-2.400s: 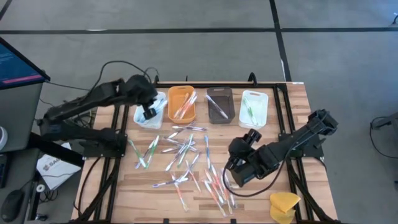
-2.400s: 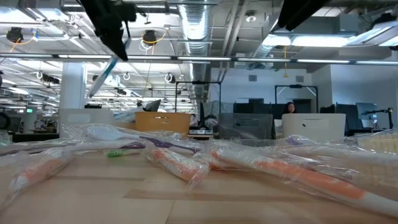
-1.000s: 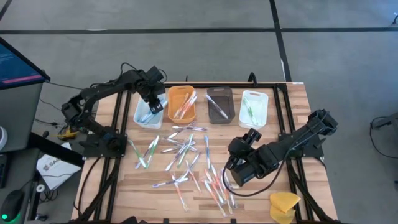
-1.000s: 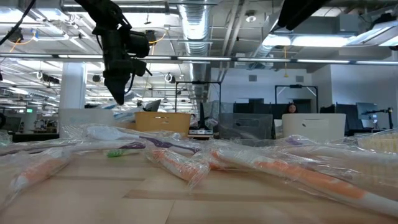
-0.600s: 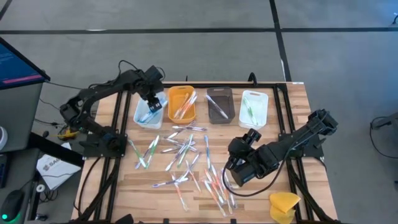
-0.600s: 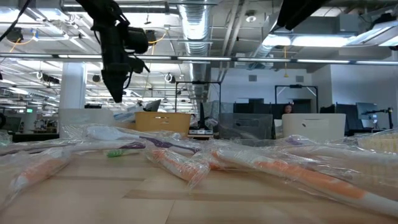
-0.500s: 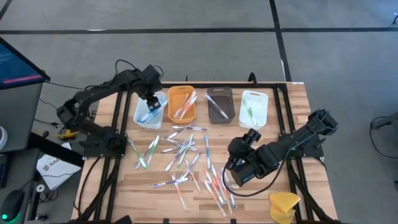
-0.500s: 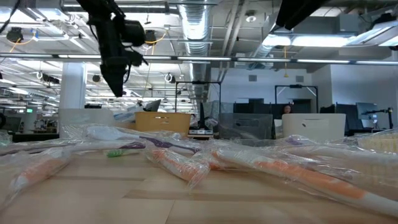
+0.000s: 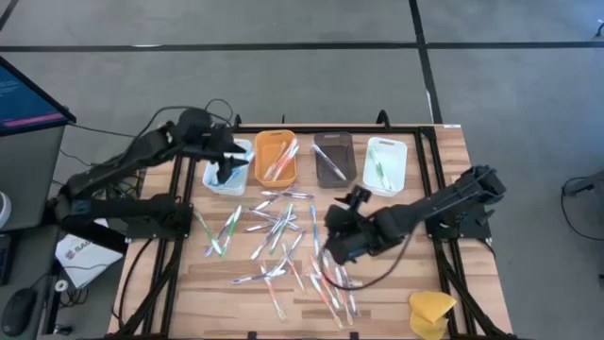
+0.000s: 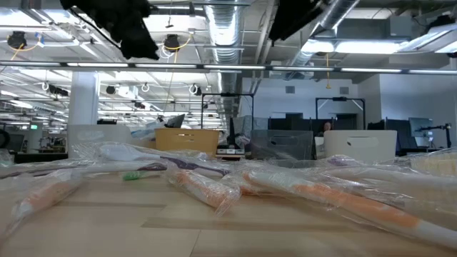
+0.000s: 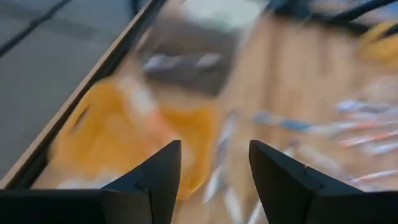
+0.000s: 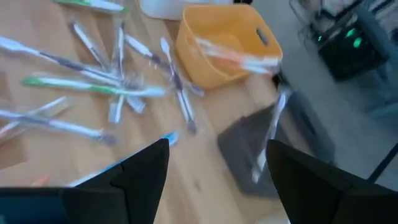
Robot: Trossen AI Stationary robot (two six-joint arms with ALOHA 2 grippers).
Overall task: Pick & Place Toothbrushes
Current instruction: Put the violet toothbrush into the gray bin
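Observation:
Several toothbrushes [image 9: 283,236] in clear wrappers lie scattered flat on the wooden table; the low view shows them close up [image 10: 207,189]. Others lie inside the trays at the far edge. My left gripper [image 9: 229,173] hangs open over the left white tray [image 9: 219,179] with nothing between its fingers [image 11: 214,152]. My right gripper [image 9: 332,250] hovers open above the right part of the scatter, empty [image 12: 217,152]; beyond its fingers lie toothbrushes [image 12: 93,87] and the orange tray [image 12: 217,50].
Four trays stand in a row along the far edge: white [image 9: 219,179], orange [image 9: 276,156], brown [image 9: 332,159] and white [image 9: 384,162]. A yellow sponge-like lump [image 9: 431,312] sits at the near right corner. Bare wood shows at the table's near left.
My left gripper has kept about the same height above the left white tray, tipped from steeply down toward level, and drawn back toward the table's left edge. My right gripper has moved toward the table's left, over the scattered toothbrushes, rolling a little.

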